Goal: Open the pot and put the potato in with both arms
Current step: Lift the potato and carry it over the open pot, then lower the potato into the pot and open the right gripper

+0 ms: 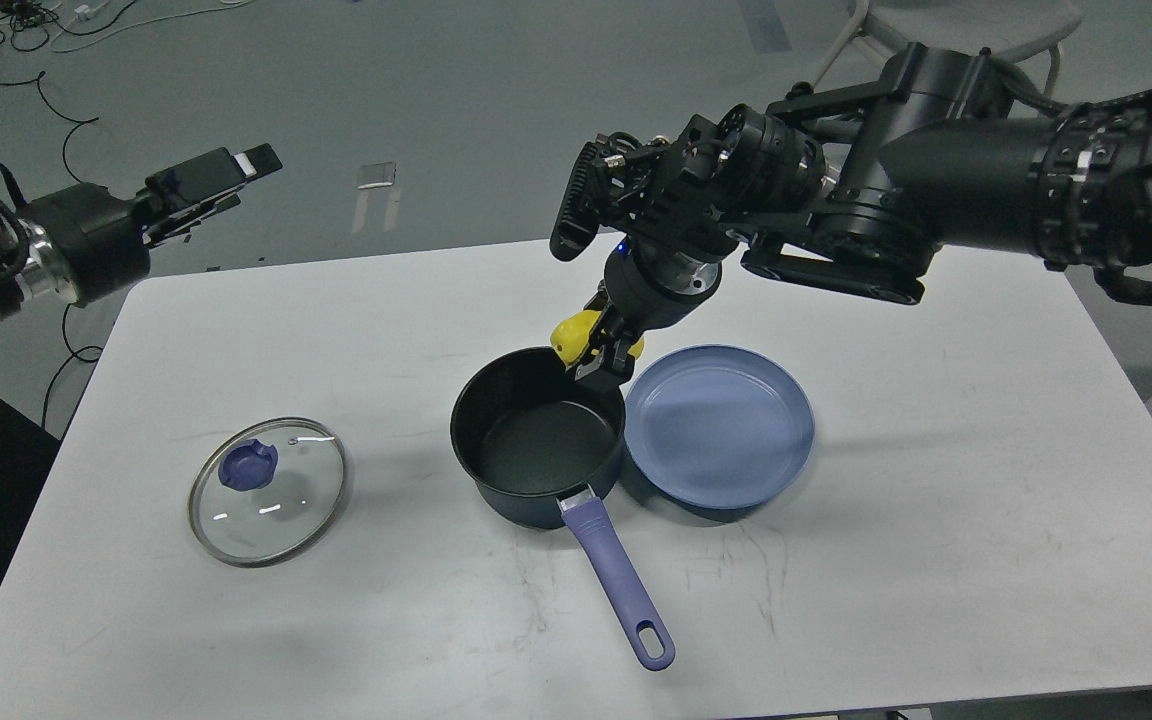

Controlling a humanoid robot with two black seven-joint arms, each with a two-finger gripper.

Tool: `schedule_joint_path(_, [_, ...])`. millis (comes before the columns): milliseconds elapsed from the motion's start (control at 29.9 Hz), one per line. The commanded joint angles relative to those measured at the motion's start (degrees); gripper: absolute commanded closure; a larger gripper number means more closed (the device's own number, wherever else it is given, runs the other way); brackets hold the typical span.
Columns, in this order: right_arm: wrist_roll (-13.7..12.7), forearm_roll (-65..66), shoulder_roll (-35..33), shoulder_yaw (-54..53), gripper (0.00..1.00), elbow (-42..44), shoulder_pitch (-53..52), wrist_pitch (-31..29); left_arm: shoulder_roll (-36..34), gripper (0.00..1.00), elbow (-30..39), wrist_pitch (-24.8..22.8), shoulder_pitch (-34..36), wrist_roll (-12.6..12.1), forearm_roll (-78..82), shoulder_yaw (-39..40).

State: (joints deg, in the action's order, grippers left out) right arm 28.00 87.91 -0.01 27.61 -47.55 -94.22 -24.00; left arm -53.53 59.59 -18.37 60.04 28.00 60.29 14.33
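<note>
The dark pot [536, 435] with a purple handle [619, 582] stands open in the middle of the white table [936, 480]. Its glass lid [268, 489] with a blue knob lies flat on the table to the left. My right gripper [601, 358] is shut on the yellow potato [572, 337] and holds it above the pot's back right rim. My left gripper [221, 180] is raised off the table's far left corner, empty, with its fingers wide open.
An empty blue plate [719, 425] sits right next to the pot on its right. A chair [946, 40] stands on the floor behind the table. Cables [26, 40] lie on the floor at the back left.
</note>
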Motion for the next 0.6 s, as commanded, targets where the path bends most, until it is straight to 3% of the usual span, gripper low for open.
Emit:
schedule_joint_path(0, [0.00, -1.08, 0.01, 0.25, 0.75, 0.71, 0.88, 0.01, 0.09, 0.02, 0.00, 0.00, -0.01, 0.00, 0.00, -0.09])
schedule_joint_path(569, [0.00, -12.50, 0.01, -0.10, 0.75, 0.80, 5.01, 4.40, -0.44, 0.02, 1.06, 0.00, -0.09, 0.00, 0.00, -0.44])
